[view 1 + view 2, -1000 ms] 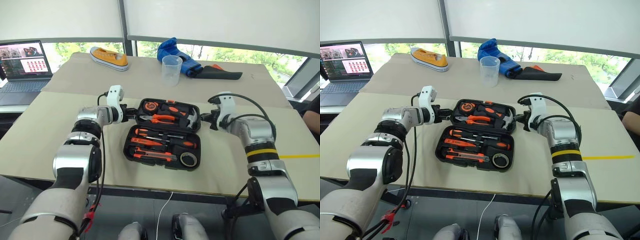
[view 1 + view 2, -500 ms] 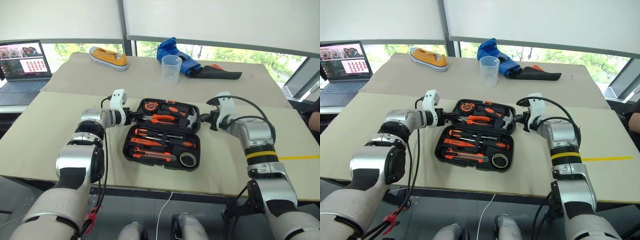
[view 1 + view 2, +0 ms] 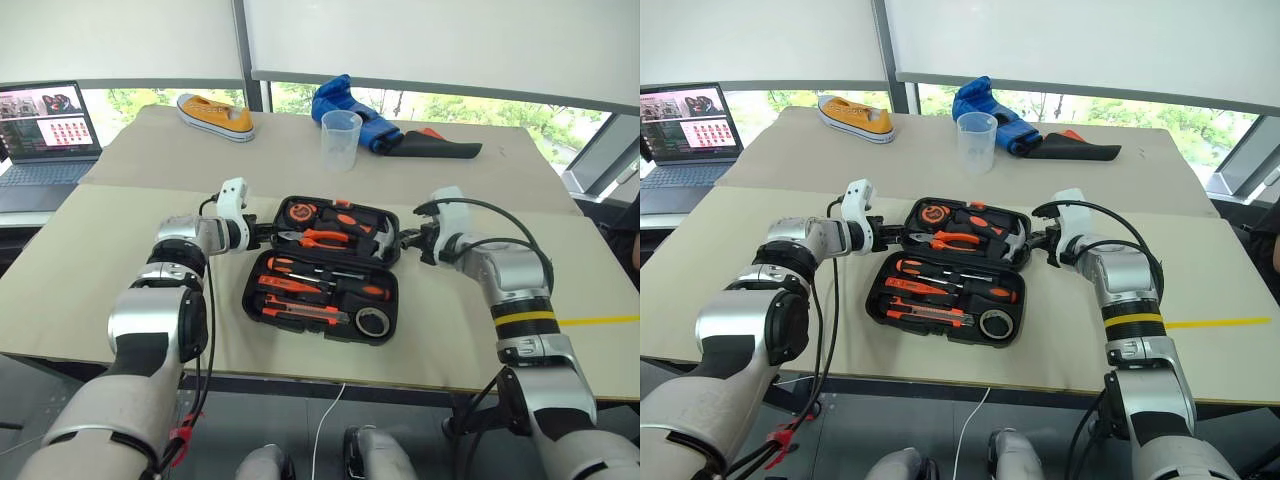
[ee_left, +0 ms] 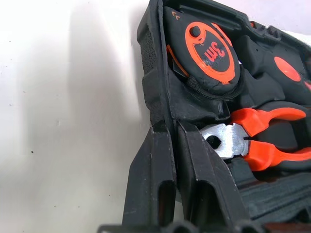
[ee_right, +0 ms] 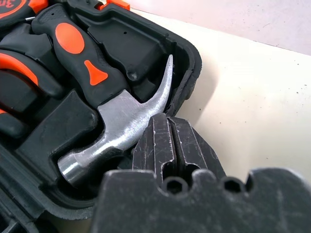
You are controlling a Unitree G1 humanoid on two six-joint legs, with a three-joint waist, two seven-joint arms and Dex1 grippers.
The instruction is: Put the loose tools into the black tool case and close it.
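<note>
A: Where does the black tool case (image 3: 324,271) sit?

B: Open and flat on the beige table (image 3: 120,270), both halves up, near the front edge. Take the case as the landmark. Its far half holds a round black-orange tape measure (image 4: 210,51), orange-handled pliers (image 4: 262,141) and a hammer (image 5: 109,116). Its near half holds the two black-orange-handled screwdrivers (image 3: 320,276), the utility knife (image 3: 305,312) and the roll of black tape (image 3: 374,321). The small tester screwdriver I cannot pick out among them.

A: Grippers?

B: The left gripper (image 4: 174,131) is at the left end of the case's far half, fingers pressed almost together with their tips against the case wall beside the pliers' jaws. Whether they pinch the rim I cannot tell. The right gripper (image 5: 168,127) is at the right end of the same half, fingers pressed together, tips just beside the rim by the hammer claw.

A: Surface and room?

B: Two beige tabletops meet in a seam beyond the case. Past the seam stand a clear plastic cup (image 3: 341,139), a yellow shoe (image 3: 214,112), and a blue cloth (image 3: 352,106) with a black sheath (image 3: 440,149). A laptop (image 3: 45,130) sits open well to the left of the case. A yellow tape line (image 3: 600,320) marks the table right of it. Behind run windows with white blinds (image 3: 440,45) partly lowered, greenery outside.
</note>
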